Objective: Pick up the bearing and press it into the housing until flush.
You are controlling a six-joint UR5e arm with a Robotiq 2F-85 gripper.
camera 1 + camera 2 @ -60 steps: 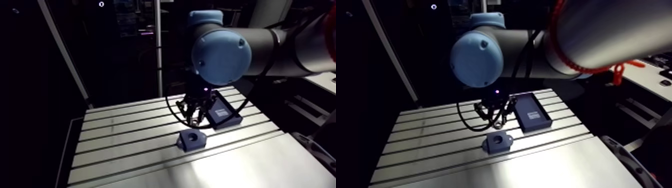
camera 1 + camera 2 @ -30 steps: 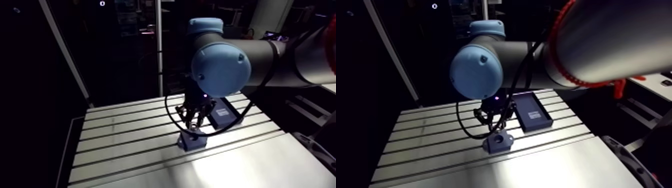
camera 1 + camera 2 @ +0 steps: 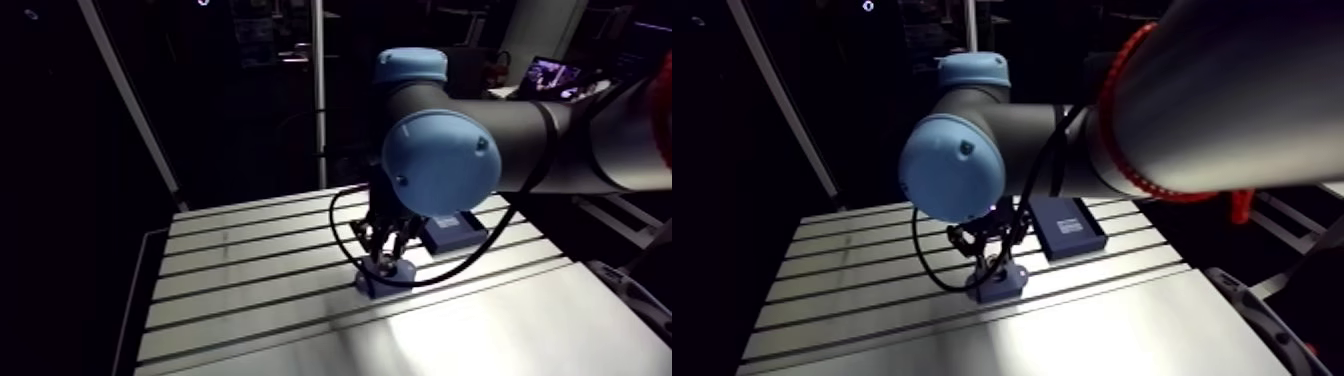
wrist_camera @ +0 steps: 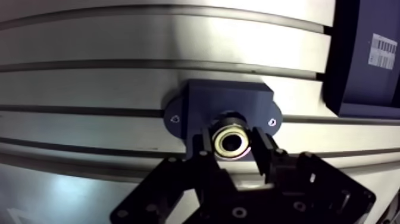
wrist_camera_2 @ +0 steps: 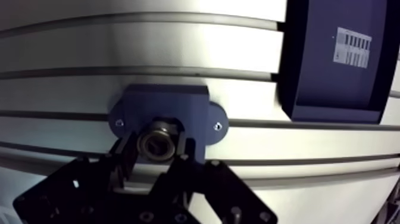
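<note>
**Bearing held over the bore: press straight and even**

The tool (image 4: 232, 145) pinches the bearing (image 4: 231, 141) by its outer ring, with one of the fingers (image 4: 205, 143) on each side and the brass-coloured ring face showing between them. The bearing sits directly over the round bore in the middle of the housing (image 4: 226, 98), a dark blue block with two small mounting ears (image 4: 175, 117). It seems to be at the mouth of the bore. How deep it has gone cannot be read from either view, so I judge the pressing step to be in hand and not finished.

To do this step well, the bearing's axis should stay in line with the bore. Any tilt would probably jam the ring on the rim. The push should go straight down toward the worktop (image 4: 89, 47), slow and steady. The housing looks to rest loose across the slots, so a sideways load could shift it. The fingertips flank the ring close to the block's top face, so they may meet that face before the bearing is flush. Letting go and finishing with a push on the ring's top may then be called for.

In the arm view the housing (image 3: 386, 276) lies near the middle of the worktop, right under the tool. A dark blue labelled tray (image 3: 452, 227) lies to its right and farther back, apart from it.
</note>
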